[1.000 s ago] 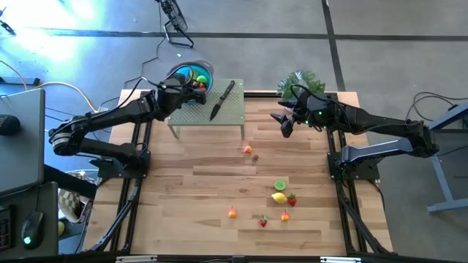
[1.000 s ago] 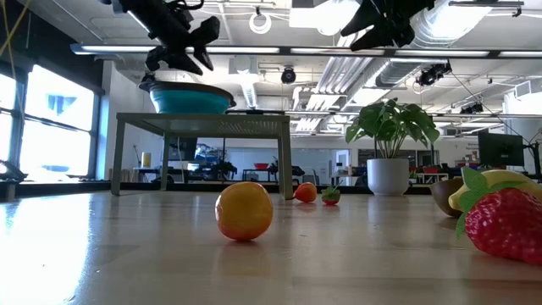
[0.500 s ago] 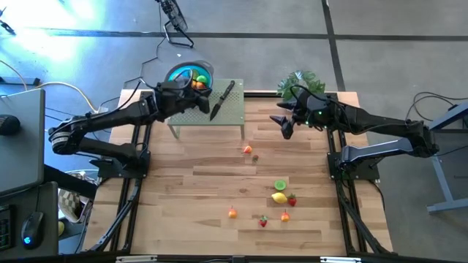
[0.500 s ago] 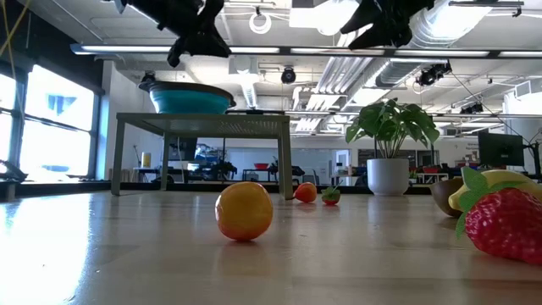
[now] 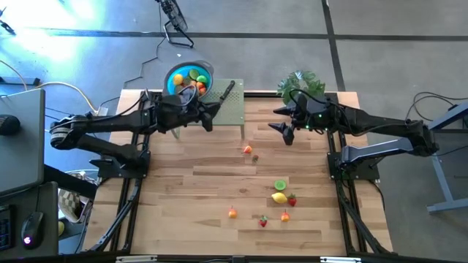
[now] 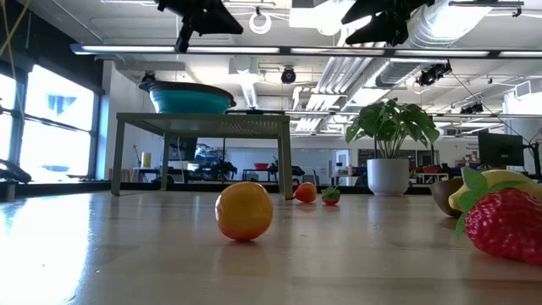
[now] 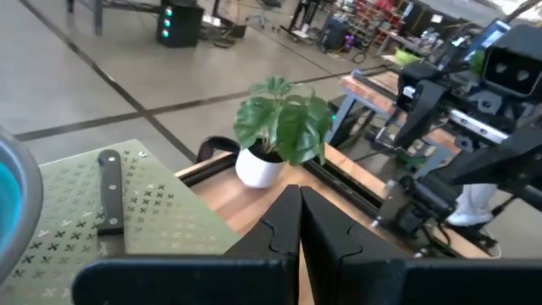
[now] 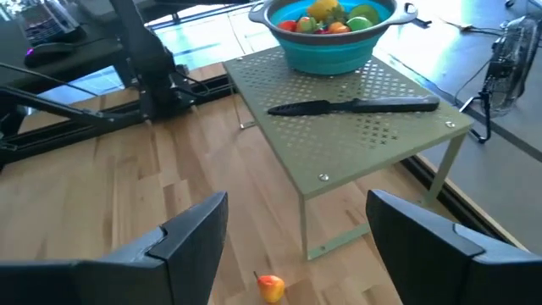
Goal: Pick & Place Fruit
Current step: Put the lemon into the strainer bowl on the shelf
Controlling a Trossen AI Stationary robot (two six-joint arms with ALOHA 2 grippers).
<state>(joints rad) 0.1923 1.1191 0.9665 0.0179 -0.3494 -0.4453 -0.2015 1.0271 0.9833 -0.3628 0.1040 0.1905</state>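
I'm taking the green perforated stand [image 5: 219, 109] at the far edge of the table [image 5: 183, 212] as my landmark. The blue bowl [image 5: 189, 77] sits on the stand's back corner, on the left arm's side, and it holds fruit: from overhead I can see orange, green and red pieces piled inside, and my right wrist view shows yellow, orange, green and red ones lying inside the rim. A black-handled knife [image 5: 226, 93] lies on the stand beside the bowl.

The rest of the fruit is loose on the wood in front of the stand. Nearest it, a small orange-and-red piece [image 5: 248, 150] and a greenish one [image 5: 255, 156] lie just beside each other. Well farther out, toward the near edge, there is a lime half [image 5: 280, 185], a yellow lemon [image 5: 278, 197] and a red strawberry [image 5: 292, 200] bunched together, then an orange piece [image 5: 232, 212], another strawberry [image 5: 262, 220] and a small orange-red piece [image 5: 285, 215]. At table level the orange one looks round and glossy, the strawberry dimpled with a green cap.

My left gripper [image 5: 208, 119] hangs over the stand's front edge, fingers pressed together, carrying nothing. My right gripper [image 5: 281, 130] hovers above the table to the stand's other side, near the potted plant [image 5: 300, 82], fingers spread wide and empty.
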